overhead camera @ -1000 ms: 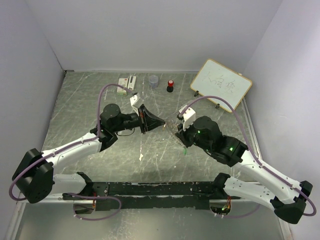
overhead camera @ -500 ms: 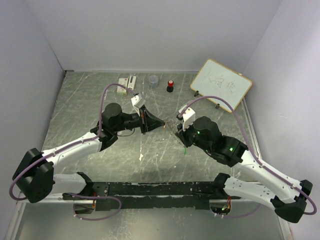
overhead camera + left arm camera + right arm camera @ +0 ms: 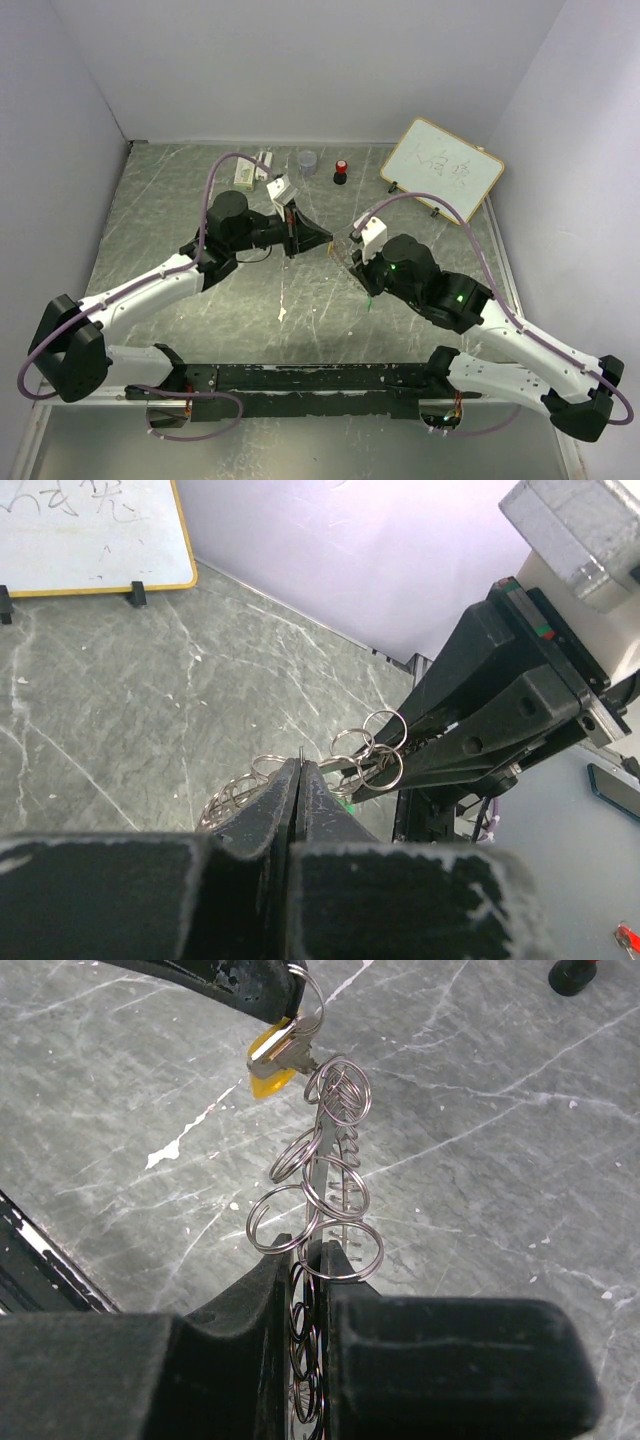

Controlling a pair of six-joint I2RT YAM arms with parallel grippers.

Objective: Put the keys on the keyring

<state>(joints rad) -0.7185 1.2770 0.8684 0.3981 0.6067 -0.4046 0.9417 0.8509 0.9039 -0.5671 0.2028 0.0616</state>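
The keyring [image 3: 340,1095] hangs in the air over the middle of the worktop [image 3: 160,220], stretched between the 2 grippers. The right gripper [image 3: 312,1260] has its jaws clamped on the near end of it. In the right wrist view I count 5 small wire loops clear of those jaws; more sit blurred and half hidden between the fingers.

At the far end, 1 yellow key [image 3: 270,1072] sits at the tip of the left gripper [image 3: 296,780], whose jaws are pressed together on the key's metal part, with several loops beside it. The key's metal part is mostly in plain view.

From above, the keyring is only a faint glint between the arms. A green sliver [image 3: 369,300] shows under the right arm, probably the green key; whether it hangs or lies flat I cannot tell.

Along the far edge of the worktop stand 2 small pale boxes [image 3: 252,170], 1 grey cup [image 3: 307,161] and 1 red-capped knob [image 3: 341,172]. 1 whiteboard [image 3: 442,170] leans in the far right corner, its writing unreadable.
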